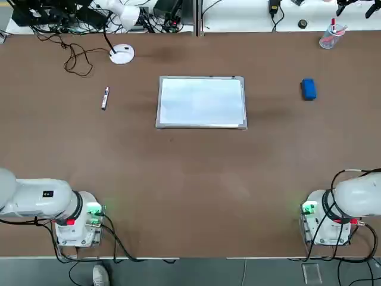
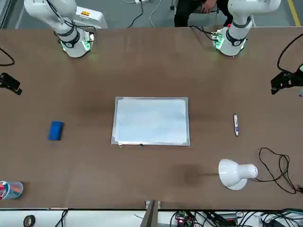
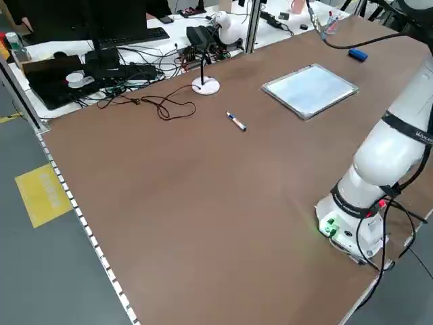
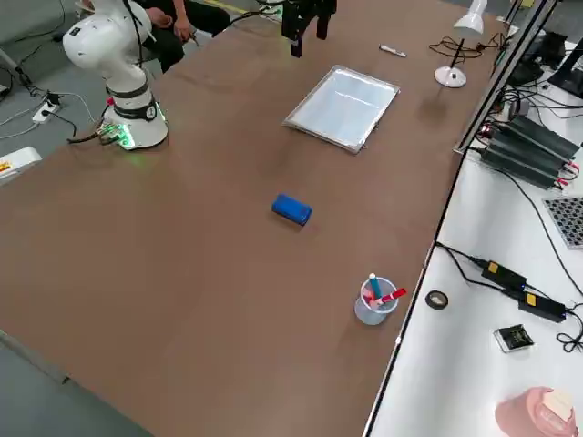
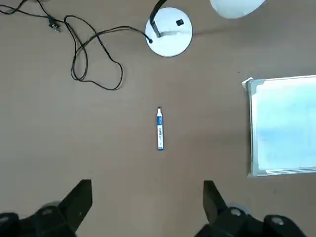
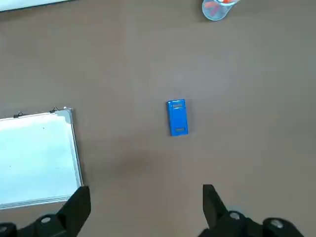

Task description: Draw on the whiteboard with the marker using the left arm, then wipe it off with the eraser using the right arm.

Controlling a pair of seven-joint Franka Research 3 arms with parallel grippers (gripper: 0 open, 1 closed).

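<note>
One camera hangs overhead, looking straight down on the counter [image 1: 190, 190] with both arm bases at its near edge. Another faces the robot from across the counter, so the sides swap. Two raised cameras look down diagonally from either flank. All four take in the whiteboard [image 1: 202, 102]. Each wrist camera looks steeply down from high up: the left one shares the whiteboard's edge with the right one.

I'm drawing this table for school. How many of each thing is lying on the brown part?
whiteboard: 1
marker: 1
eraser: 1
desk lamp: 1
clear cup of pens: 1
robot arm bases, left arm and right arm: 2
Total: 7
</note>
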